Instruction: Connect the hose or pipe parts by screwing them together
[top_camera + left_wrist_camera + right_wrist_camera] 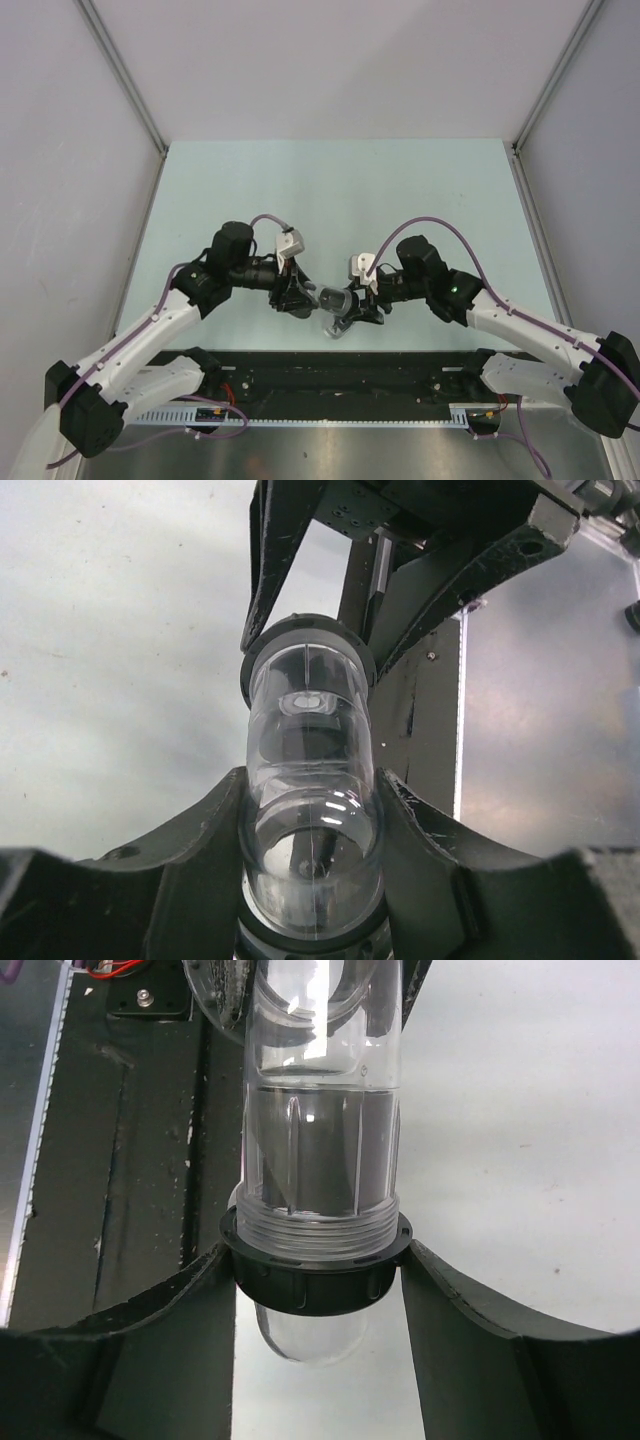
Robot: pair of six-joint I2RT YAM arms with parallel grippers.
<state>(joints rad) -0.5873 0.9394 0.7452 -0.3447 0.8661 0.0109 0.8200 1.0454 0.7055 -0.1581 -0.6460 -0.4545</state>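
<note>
Just past the front rail [330,375], low over the table: left gripper [312,875] clamped on clear straight tube. Right gripper [318,1295] clamped on black ring nut [315,1278] of clear straight tube [320,1150]. Tube's long axis points at the elbow, ends meeting. Table [330,190] beyond, walled on three sides.

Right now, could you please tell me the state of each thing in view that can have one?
left gripper: shut on the clear pipe.
right gripper: shut on the black ring.
clear pipe: held in the air, its far end seated in the black ring.
black ring: on the pipe's threaded collar, some thread showing above it; how tight it is cannot be told.
</note>
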